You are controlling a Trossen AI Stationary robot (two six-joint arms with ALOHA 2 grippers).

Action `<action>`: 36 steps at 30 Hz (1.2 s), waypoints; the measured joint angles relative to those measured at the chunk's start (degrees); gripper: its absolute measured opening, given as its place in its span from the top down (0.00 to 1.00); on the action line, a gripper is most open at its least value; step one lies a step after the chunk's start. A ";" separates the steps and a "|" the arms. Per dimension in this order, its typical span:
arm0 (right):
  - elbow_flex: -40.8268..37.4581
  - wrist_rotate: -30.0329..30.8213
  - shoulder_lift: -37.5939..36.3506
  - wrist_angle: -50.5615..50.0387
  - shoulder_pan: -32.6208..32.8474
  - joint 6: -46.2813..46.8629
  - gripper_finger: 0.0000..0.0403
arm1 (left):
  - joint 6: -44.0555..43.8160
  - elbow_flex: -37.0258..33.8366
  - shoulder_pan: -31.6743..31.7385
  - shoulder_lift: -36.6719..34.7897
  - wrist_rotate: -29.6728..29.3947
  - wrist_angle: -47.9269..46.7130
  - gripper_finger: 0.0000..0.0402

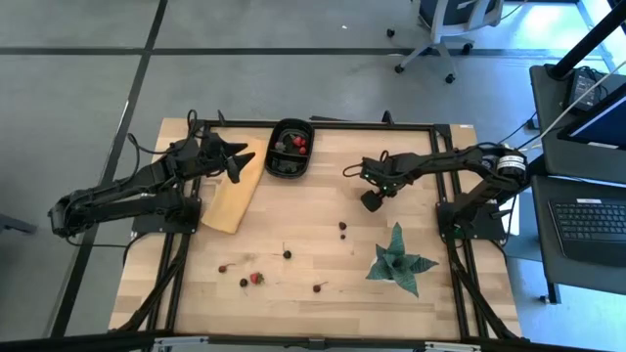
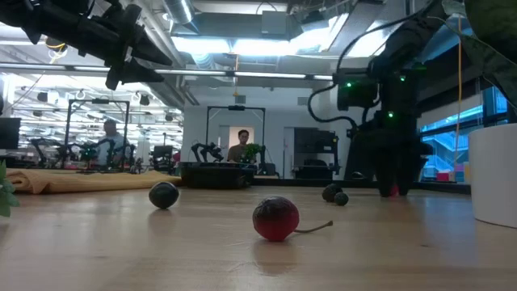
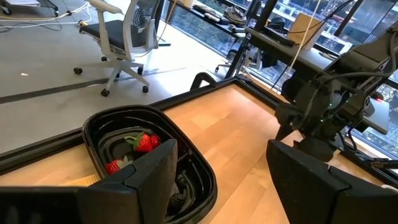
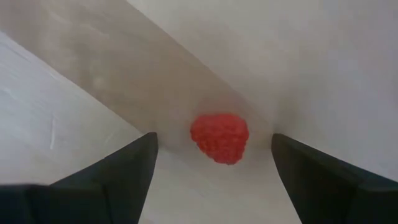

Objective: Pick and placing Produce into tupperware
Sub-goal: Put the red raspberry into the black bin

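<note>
Right between the right gripper [image 4: 214, 180]'s wide-open fingers a red berry [image 4: 219, 137] is lying on the table [image 1: 323, 210], untouched, with clear gaps to both fingers. From above, that gripper [image 1: 373, 201] is pointing down at the middle of the table, right of the tub [image 1: 290, 149], and it is carrying nothing; the berry itself is hiding under it in that view.

Left gripper [image 1: 238, 157] is hovering over the wooden board [image 1: 233, 194], just left of the tub, fingers partly open and empty. Its wrist view is showing the tub [image 3: 205, 180] close by, with strawberries [image 3: 144, 142] already lying inside along with some dark shapes I cannot make out.

By my reckoning the job is partly done: a few red fruits are sitting in the tub [image 1: 301, 145], but much is waiting. Loose on the table are two dark cherries [image 1: 343, 229] near the green plant [image 1: 399, 260], another cherry [image 1: 287, 254] at centre, a strawberry [image 1: 256, 278] beside a dark berry, and two more stemmed ones near the front. In the low view a red cherry [image 2: 276, 218] is lying closest.

Next the right fingers would need to close on the berry beneath them and carry it across to the tub.
</note>
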 joint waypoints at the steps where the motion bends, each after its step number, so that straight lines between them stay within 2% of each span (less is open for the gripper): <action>1: -0.76 -0.06 -0.11 0.79 0.00 0.11 0.21 | 0.00 0.00 0.00 0.00 0.00 0.00 0.40; 9: -0.76 -0.37 0.07 2.80 0.00 -0.48 0.26 | 0.04 0.00 0.00 0.00 -0.02 0.00 0.40; 36: -0.36 -0.61 0.19 2.95 -0.20 -1.38 0.61 | 0.11 0.00 0.01 0.00 -0.06 0.00 0.40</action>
